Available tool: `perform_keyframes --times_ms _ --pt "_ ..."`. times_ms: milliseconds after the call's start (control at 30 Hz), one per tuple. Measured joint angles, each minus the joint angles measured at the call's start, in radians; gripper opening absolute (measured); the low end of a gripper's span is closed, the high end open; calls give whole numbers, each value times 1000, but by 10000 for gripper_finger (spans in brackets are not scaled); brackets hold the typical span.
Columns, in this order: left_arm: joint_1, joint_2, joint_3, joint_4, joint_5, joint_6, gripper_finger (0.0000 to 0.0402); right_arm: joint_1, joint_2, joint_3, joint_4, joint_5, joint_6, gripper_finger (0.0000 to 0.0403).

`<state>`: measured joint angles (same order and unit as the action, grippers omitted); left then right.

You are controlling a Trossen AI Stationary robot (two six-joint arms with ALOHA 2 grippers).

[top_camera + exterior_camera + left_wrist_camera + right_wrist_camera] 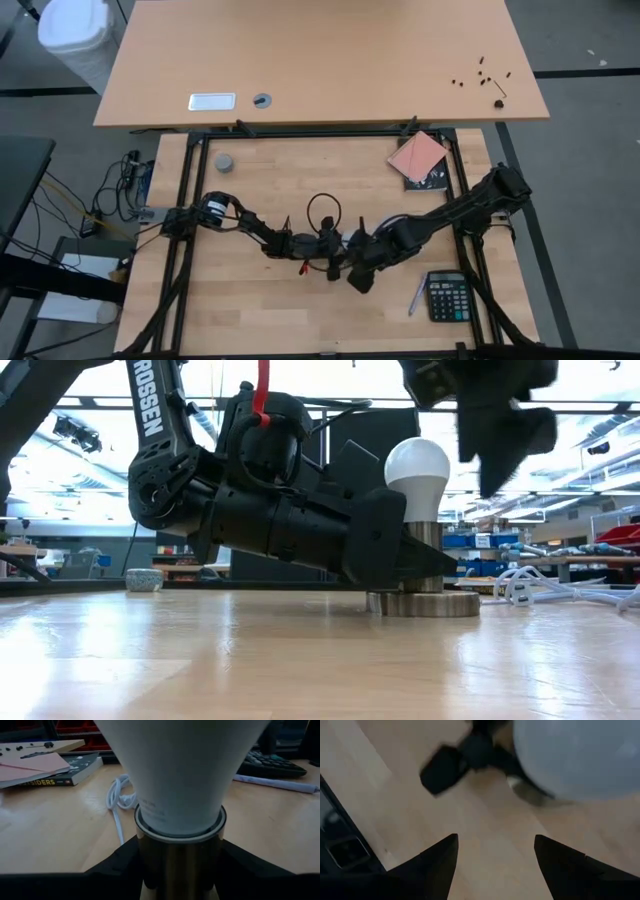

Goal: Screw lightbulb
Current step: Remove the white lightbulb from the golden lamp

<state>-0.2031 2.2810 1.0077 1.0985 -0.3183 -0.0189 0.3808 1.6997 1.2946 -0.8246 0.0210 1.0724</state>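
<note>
Standing upright in a brass-coloured socket, the lightbulb sits near the middle of the wooden surface, its white rounded head on top and its narrower neck seated in the socket's collar. The socket rises from a round metallic base disc that lies flat on the surface. The left gripper reaches in low and level from the left, and its two dark fingers sit on either side of the socket stem just under the bulb's neck, holding the stem between them. The right gripper hangs above the bulb, apart from it; its fingers are spread with bare wood showing between them, and the bulb's pale dome lies beyond their tips, not between them. In the high view both arms meet near the surface's centre, the left arm from the left edge and the right arm slanting in from the right. A white cord trails across the wood behind the socket. A calculator and a pen lie toward the near right corner, a book with a pink sheet on it lies at the far right, and a small grey round cap rests at the far left.
</note>
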Motion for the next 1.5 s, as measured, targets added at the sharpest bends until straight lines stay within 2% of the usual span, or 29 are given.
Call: perform_keyframes --times_ms 200,300,433,633,833,1067,1300,1500 --pt "0 0 0 0 0 -29 189 -32 -11 53 -70 55 40 265" --pt "0 0 0 -1 0 -35 189 -52 -11 76 -149 33 79 261" --pt "0 0 0 1 0 -37 189 -73 -11 81 -141 27 79 257" --pt "0 0 0 1 0 -37 189 -80 -2 81 -97 -30 -1 257" --pt "0 0 -1 1 -1 -40 189 -83 -2 81 12 -31 -125 261" --pt "0 0 0 -2 -1 -39 189 -110 -2 80 -108 -149 -77 310" --pt "0 0 0 -2 -1 -38 189 -149 -2 80 -146 -138 -39 366" --pt "0 0 0 -4 0 -39 189 -167 -2 80 -145 -125 -40 382"
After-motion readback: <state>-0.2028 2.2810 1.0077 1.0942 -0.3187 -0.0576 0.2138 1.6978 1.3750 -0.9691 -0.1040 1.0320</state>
